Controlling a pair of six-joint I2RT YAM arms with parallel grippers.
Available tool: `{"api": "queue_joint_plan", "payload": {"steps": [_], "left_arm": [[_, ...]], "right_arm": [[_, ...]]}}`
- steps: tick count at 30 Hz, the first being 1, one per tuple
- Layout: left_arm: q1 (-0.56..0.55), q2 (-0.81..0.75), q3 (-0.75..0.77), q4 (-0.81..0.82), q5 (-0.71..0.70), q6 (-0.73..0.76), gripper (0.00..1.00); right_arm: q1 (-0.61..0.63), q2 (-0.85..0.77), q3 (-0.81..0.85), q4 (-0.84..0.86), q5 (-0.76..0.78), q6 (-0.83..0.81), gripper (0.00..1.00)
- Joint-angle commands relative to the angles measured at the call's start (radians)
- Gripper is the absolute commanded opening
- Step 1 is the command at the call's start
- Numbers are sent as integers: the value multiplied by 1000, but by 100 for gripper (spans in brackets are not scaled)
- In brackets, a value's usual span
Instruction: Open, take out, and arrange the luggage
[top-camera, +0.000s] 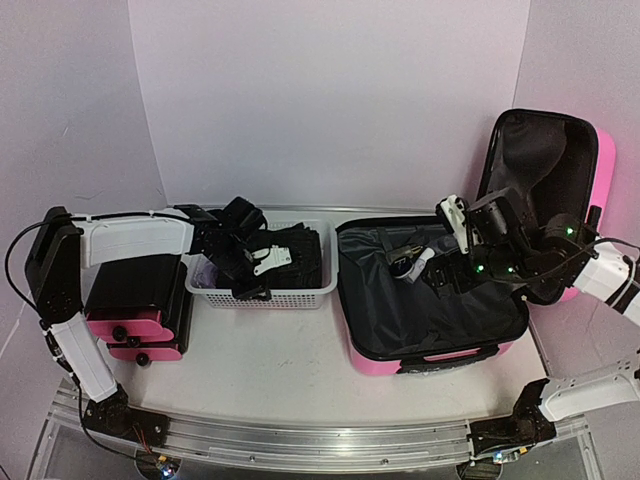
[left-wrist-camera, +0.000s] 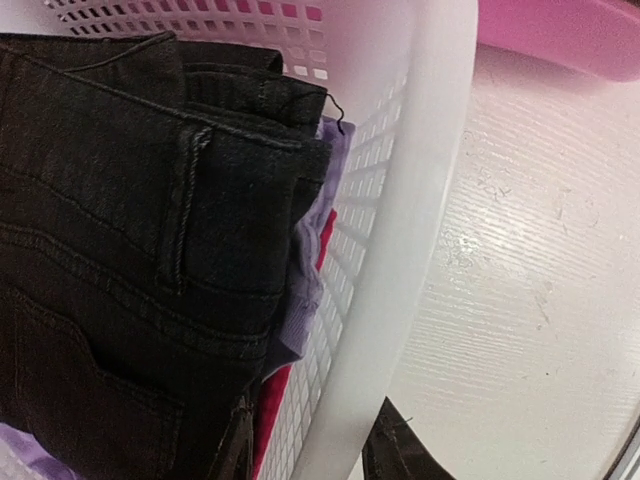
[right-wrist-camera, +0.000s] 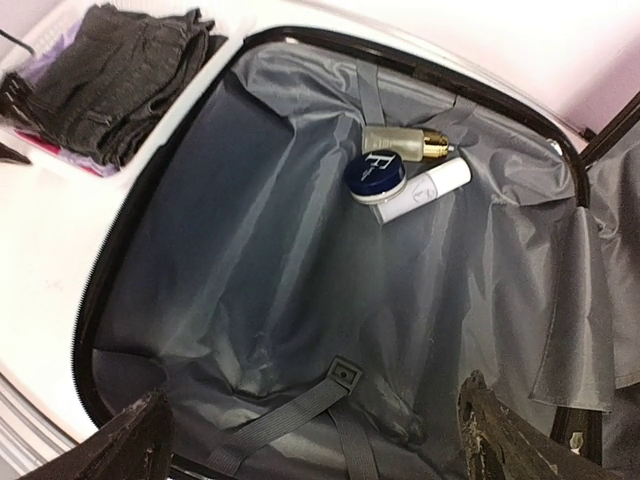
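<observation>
- Luggage (top-camera: 430, 320): the pink hard-shell case lies open on the table (top-camera: 300, 370), on the right side. Its lower half is flat, with the grey lining facing up. The lid (top-camera: 545, 160) stands upright against the right wall.
- Inside the lower half, near the back edge, three small items lie together: a clear bottle (right-wrist-camera: 400, 143) with a gold cap, a round blue jar (right-wrist-camera: 375, 172) and a white tube (right-wrist-camera: 425, 188). The jar touches both the bottle and the tube.
- Two lining straps meet at a buckle (right-wrist-camera: 343, 375) near the front edge.
- Right gripper (right-wrist-camera: 320, 440): wide open and empty. It hangs over the front part of the open half, with its fingers (right-wrist-camera: 120, 440) clear of the lining.
- Basket (top-camera: 265, 298): the white mesh one stands just left of the luggage, on the table.
- Dark folded jeans (left-wrist-camera: 130, 250) fill most of the basket. Purple cloth (left-wrist-camera: 315, 270) and red cloth (left-wrist-camera: 275, 400) are squeezed between the jeans and the wall.
- Left gripper (top-camera: 255, 272): at the basket's front rim, with a finger on each side of it. Both dark fingertips show in the wrist view; it is partly open and not gripping, but I cannot tell whether it is closing.
- Smaller pink case (top-camera: 135, 325): it has black wheels and lies at the far left, beside the basket and under the left arm.
</observation>
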Motion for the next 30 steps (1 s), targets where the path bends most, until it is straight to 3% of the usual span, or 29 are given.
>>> {"api": "queue_joint_plan", "payload": {"steps": [1, 13, 21, 30], "left_arm": [[2, 44, 40, 71, -39, 137, 31], [88, 124, 148, 96, -55, 381, 0], [177, 191, 272, 82, -39, 506, 0], [348, 240, 305, 71, -67, 648, 0]], "right_arm": [[2, -30, -9, 36, -5, 1, 98], [2, -48, -8, 35, -17, 20, 98], [3, -24, 18, 34, -35, 31, 98], [3, -5, 68, 12, -55, 38, 98]]}}
